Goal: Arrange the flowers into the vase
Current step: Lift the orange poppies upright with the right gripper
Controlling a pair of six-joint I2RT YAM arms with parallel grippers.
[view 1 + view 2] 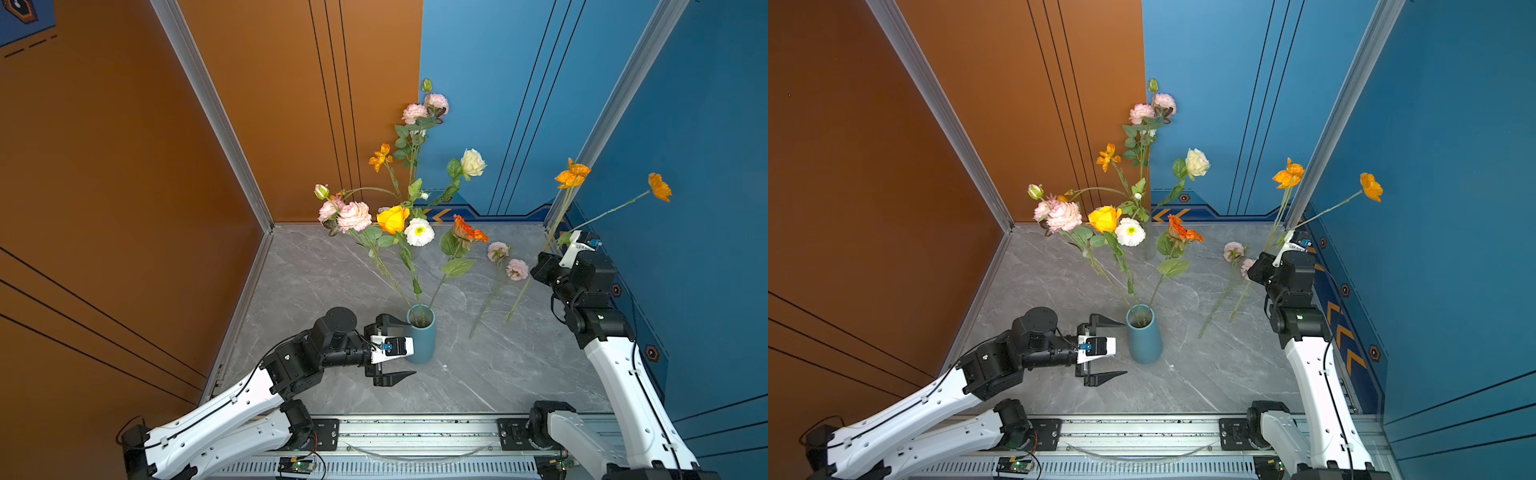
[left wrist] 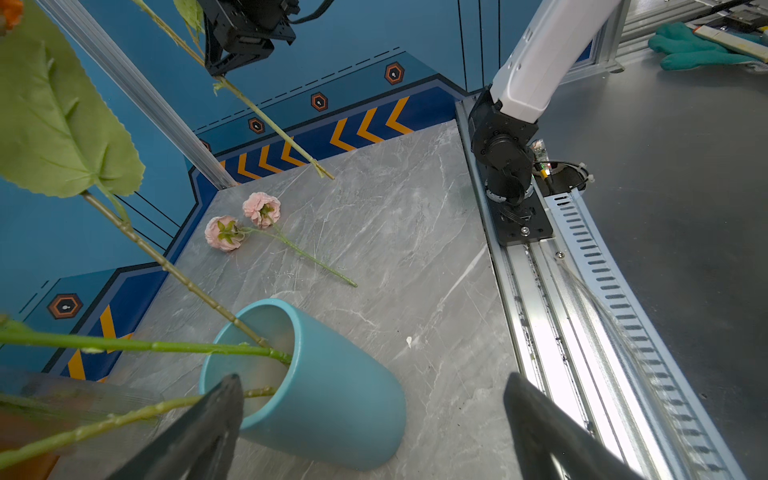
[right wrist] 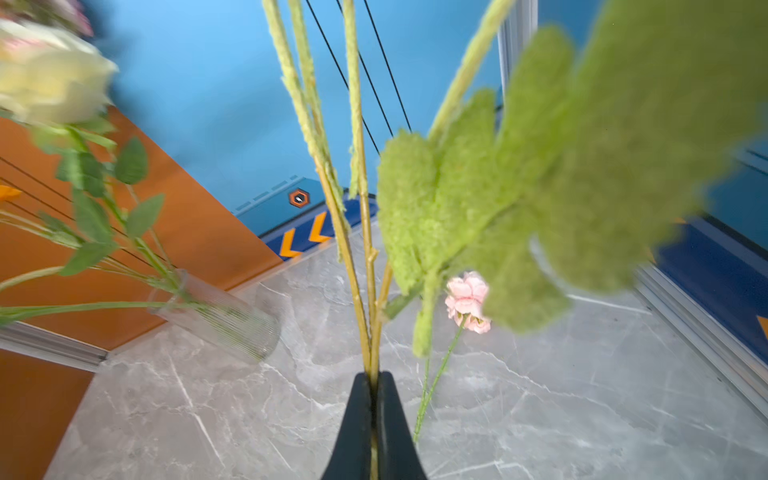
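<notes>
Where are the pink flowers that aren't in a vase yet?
In both top views the pink flower stem lies flat on the grey table, right of the blue vase and close by the right arm.

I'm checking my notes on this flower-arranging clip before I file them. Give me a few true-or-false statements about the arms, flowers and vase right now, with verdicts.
1. The right claw is shut on the stems of the orange flowers. True.
2. The left claw grips the blue vase. False: its jaws stand wide open beside the vase.
3. A pink flower sprig lies flat on the table. True.
4. The blue vase is empty. False: it already holds several flower stems.
</notes>
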